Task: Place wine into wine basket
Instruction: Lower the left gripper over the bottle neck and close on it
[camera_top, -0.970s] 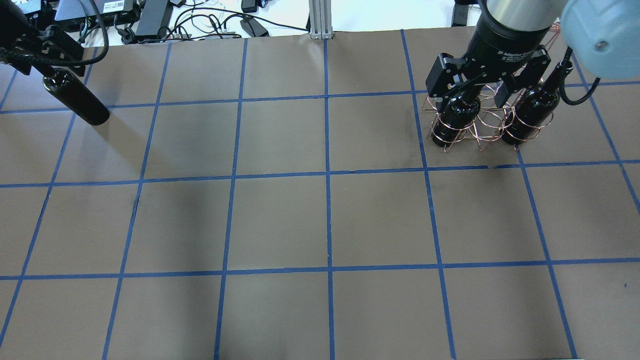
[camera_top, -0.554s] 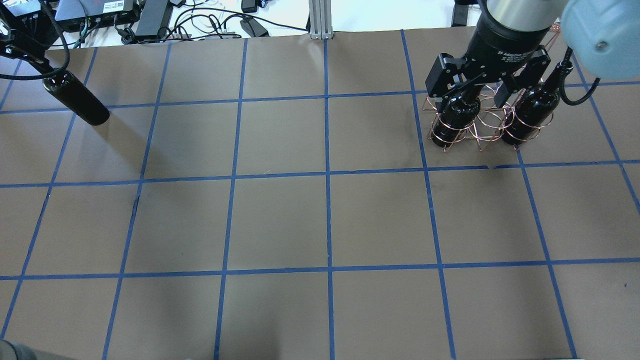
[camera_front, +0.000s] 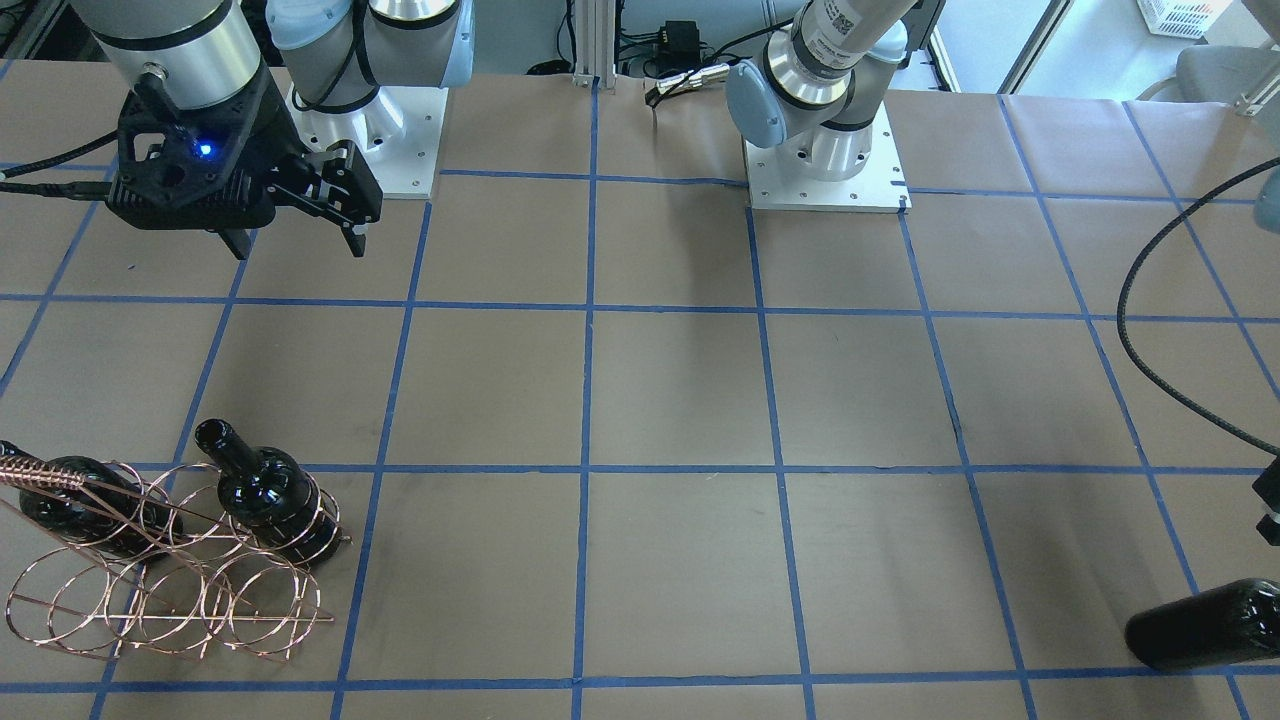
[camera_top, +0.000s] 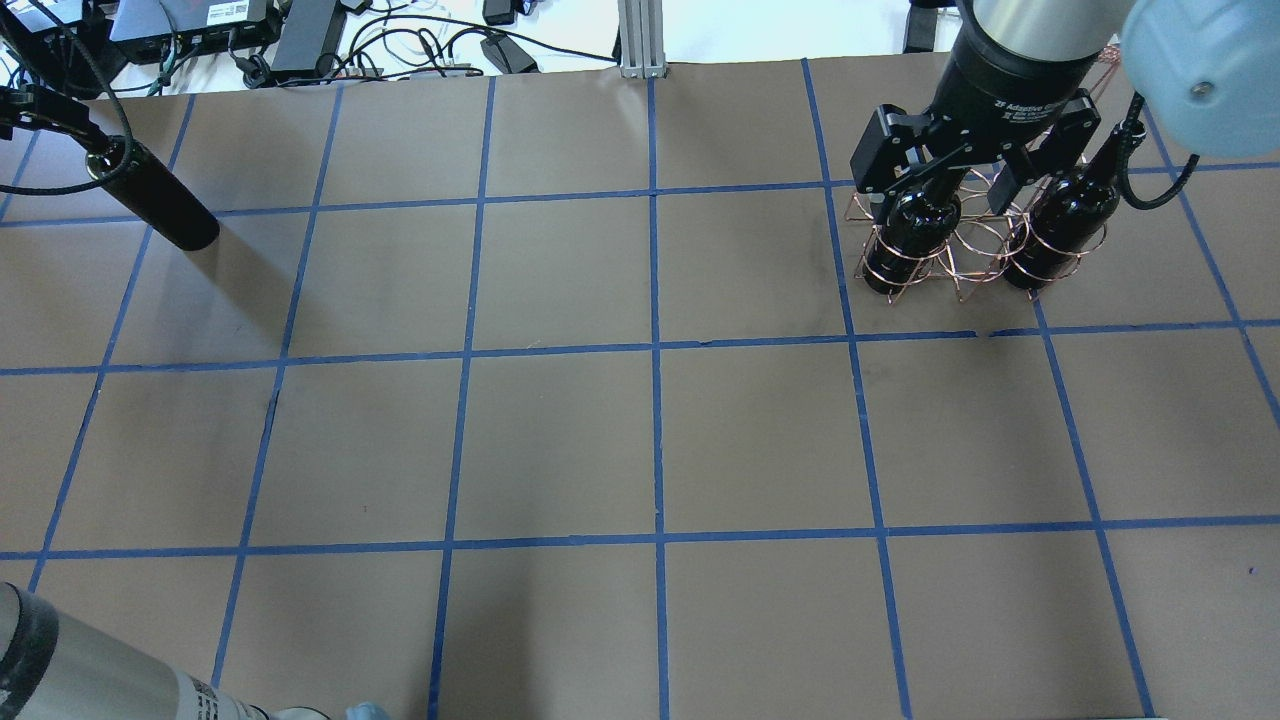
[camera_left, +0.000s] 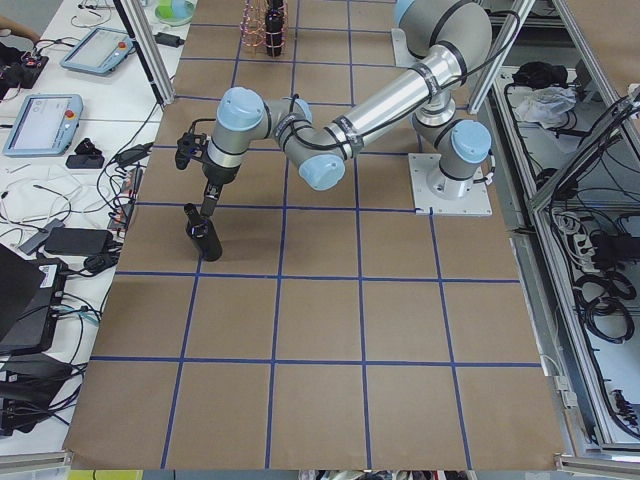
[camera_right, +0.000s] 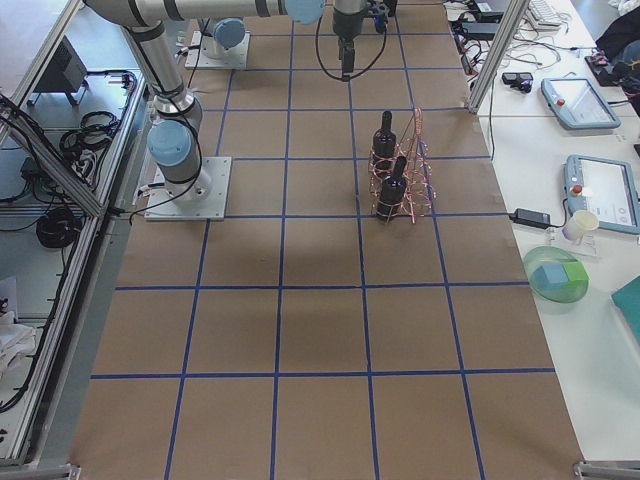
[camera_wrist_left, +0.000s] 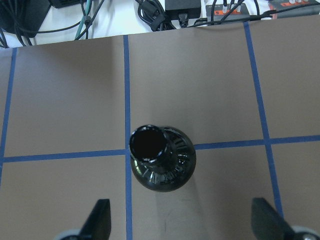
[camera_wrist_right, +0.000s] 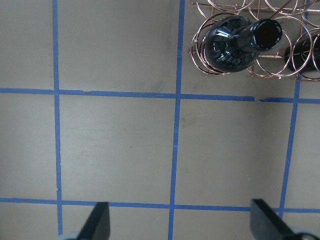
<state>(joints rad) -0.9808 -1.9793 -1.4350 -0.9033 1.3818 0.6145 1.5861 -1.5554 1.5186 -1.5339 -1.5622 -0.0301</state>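
A near-black wine bottle (camera_top: 160, 200) stands alone at the table's far left; it also shows in the front view (camera_front: 1205, 625) and the left view (camera_left: 203, 235). My left gripper (camera_wrist_left: 181, 222) is open above it, with the bottle's mouth (camera_wrist_left: 148, 145) just ahead of the fingers. The copper wire wine basket (camera_top: 960, 250) stands at the far right with two bottles (camera_top: 910, 235) (camera_top: 1065, 225) upright in it. My right gripper (camera_top: 955, 175) hangs open and empty above bare table beside the basket (camera_front: 170, 590). The right wrist view shows both basketed bottles (camera_wrist_right: 235, 45).
Cables and power bricks (camera_top: 300, 30) lie past the table's far edge, beside an aluminium post (camera_top: 637, 40). A link of my left arm (camera_top: 80, 680) fills the overhead view's bottom left corner. The arm bases (camera_front: 825, 150) (camera_front: 370, 130) stand at the robot's side.
My left gripper has come down toward the lone bottle's top. The bottle stays standing. A left arm link has entered bottom left. The right arm is still.
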